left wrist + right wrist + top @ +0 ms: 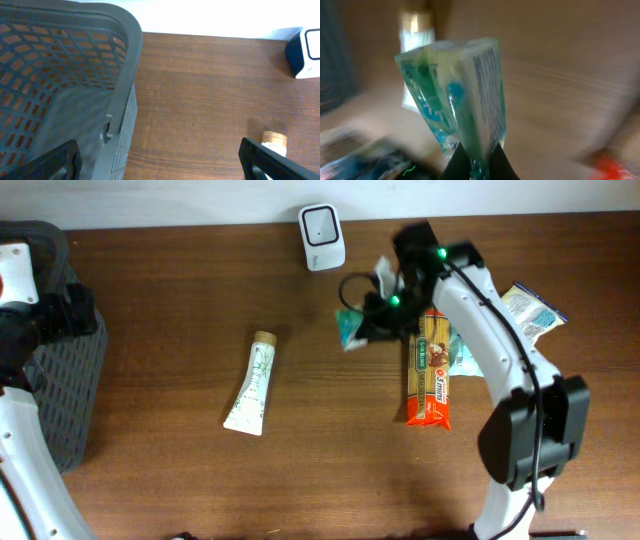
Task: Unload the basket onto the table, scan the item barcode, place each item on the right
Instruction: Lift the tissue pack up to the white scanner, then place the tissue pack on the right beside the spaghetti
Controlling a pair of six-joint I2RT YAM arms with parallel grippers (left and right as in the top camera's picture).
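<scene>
Plainly, the packet is off the surface, pinched at its lower end by the right gripper, whose jaws are clenched tight on the plastic. It is a slim, soft pouch of see-through green and teal film, standing upright in the right wrist view. A round blue mark sits near its middle, and a white panel with fine dark print runs down its right edge. The print is too blurred to read.

From overhead, the pouch hangs in the upper middle of the frame, just left of the dark gripper body. It is below and to the right of the white scanner, which stands at the surface's far edge. A long red and yellow pasta pack lies just right of it, under the arm. A white tube with a tan cap lies well apart, left of centre.

At far left, the left gripper has its jaws spread wide and empty beside the rim of the grey basket.
</scene>
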